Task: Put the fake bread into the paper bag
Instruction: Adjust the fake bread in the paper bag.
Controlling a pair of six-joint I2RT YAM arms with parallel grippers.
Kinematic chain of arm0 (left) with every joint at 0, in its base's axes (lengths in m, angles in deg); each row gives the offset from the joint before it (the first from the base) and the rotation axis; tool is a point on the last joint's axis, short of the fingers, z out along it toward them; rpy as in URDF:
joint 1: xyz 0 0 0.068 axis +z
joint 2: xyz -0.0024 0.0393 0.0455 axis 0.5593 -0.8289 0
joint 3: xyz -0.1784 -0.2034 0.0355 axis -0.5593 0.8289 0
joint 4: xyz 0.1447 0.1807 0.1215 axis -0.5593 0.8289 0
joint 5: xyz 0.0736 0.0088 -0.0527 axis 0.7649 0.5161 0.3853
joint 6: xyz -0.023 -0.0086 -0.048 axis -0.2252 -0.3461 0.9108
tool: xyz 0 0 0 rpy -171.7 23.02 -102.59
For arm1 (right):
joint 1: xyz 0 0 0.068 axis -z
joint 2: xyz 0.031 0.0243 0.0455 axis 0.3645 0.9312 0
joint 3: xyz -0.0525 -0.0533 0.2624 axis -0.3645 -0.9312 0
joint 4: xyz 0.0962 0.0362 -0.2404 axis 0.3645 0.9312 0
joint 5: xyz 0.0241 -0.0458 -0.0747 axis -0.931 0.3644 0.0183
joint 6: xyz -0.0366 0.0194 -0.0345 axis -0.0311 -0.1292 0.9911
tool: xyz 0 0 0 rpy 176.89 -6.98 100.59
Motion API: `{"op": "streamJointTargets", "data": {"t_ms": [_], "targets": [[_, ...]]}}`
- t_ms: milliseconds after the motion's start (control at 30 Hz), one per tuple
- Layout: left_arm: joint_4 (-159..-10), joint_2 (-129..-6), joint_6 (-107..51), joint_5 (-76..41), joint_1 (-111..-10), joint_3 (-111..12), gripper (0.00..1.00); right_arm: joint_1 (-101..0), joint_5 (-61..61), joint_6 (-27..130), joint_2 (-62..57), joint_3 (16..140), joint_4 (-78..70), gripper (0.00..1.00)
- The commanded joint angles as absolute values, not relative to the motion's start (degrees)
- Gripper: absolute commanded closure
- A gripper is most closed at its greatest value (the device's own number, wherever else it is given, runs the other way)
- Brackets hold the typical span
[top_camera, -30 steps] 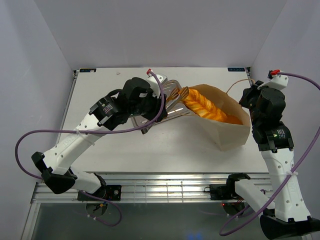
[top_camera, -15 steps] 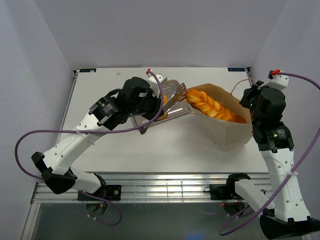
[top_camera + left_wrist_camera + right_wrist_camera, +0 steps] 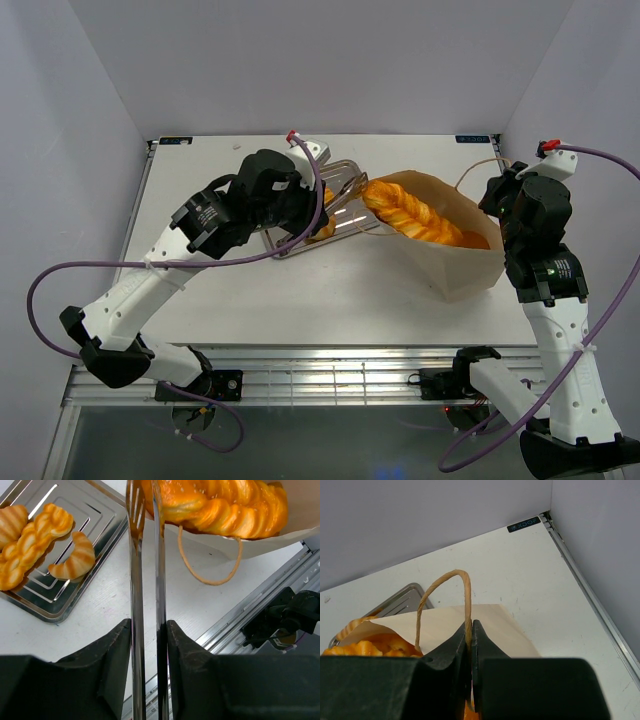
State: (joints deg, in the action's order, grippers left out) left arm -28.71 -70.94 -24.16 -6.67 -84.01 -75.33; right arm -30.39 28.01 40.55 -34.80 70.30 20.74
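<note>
The paper bag [image 3: 455,262] stands upright at the right, mouth facing up. A long braided loaf [image 3: 412,213] of fake bread lies in its mouth; it also shows in the left wrist view [image 3: 225,505]. My left gripper [image 3: 318,203] holds the metal tongs [image 3: 146,570], whose nearly closed tips sit beside the loaf's near end. My right gripper [image 3: 471,626] is shut on the bag's string handle [image 3: 442,587] and holds the top of the bag [image 3: 485,625] up. A twisted loaf [image 3: 30,547] and a croissant [image 3: 75,562] lie on the tray.
The silver tray [image 3: 95,510] sits left of the bag's mouth, partly under my left wrist in the top view [image 3: 285,242]. The bag's second handle loop [image 3: 210,562] hangs over the table. Walls close in the table's back and right edges [image 3: 580,575].
My left gripper has raised the tongs a little at the bag's mouth. The braided loaf stays in the bag. The right arm has not moved.
</note>
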Motion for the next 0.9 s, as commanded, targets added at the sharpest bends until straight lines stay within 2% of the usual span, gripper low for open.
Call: {"op": "streamJointTargets", "data": {"t_ms": [0,133,867], "targets": [[-28.85,-68.91,-24.81,-5.74,-84.11,-75.93,0.56,-30.16,28.4,40.75,-35.43,71.37,18.83,0.92],[-29.29,-69.96,-25.34,-7.15,-84.11,-76.01,0.49,-30.08,28.13,40.49,-35.34,71.37,18.83,0.92],[-28.5,-64.43,-25.78,-5.13,-80.77,-74.34,0.48,-30.08,28.05,40.66,-35.34,71.81,18.83,0.92]]}}
